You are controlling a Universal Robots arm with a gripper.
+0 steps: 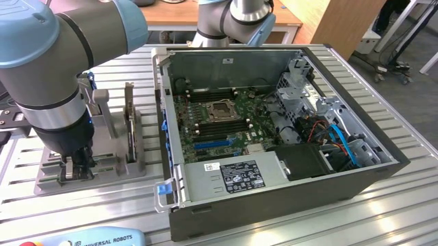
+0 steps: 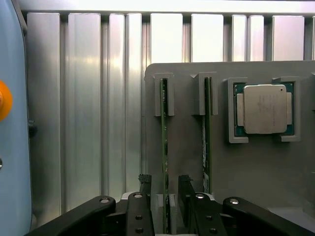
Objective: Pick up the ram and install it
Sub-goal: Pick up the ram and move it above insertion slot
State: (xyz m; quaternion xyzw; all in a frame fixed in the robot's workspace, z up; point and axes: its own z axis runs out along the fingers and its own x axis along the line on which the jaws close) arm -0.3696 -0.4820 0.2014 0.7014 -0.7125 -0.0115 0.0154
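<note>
Straddling the ram (image 2: 165,142), the pincer (image 2: 164,181) shows gaps in the wrist view.

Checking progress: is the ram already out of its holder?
No, the ram stands on edge in its holder slot, with the open pincer straddling it.

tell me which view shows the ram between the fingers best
The wrist view: the ram stands on edge in the holder, running straight into the open gripper. In the exterior view the arm covers most of it.
</note>
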